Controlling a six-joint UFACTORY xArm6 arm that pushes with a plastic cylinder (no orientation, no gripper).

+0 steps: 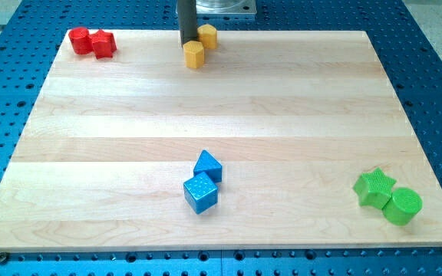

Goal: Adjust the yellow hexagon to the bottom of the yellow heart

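The board is pale wood in long glued strips with a visible grain, lying on a blue perforated metal table. The blocks look like matte moulded plastic.

There are eight blocks in four pairs. Two yellow ones sit at the view's top, just left of centre: one, whose shape I cannot settle as heart or hexagon, and another behind it to the right, equally unclear. The two are just beside each other, close to the board's top edge. Two red blocks touch at the top left corner: one rounded, one knobbly. Two blue blocks touch low in the middle: a cube with a dotted top and a wedge-like one. Two green blocks touch at the bottom right: a star and a cylinder.

The rod is dark, smooth and round; my tip stands just behind the nearer yellow block and left of the farther one, touching or nearly touching the nearer one. It has no fingers to open or close.

The whole middle of the board lies open; the yellow pair has little room toward the top edge.
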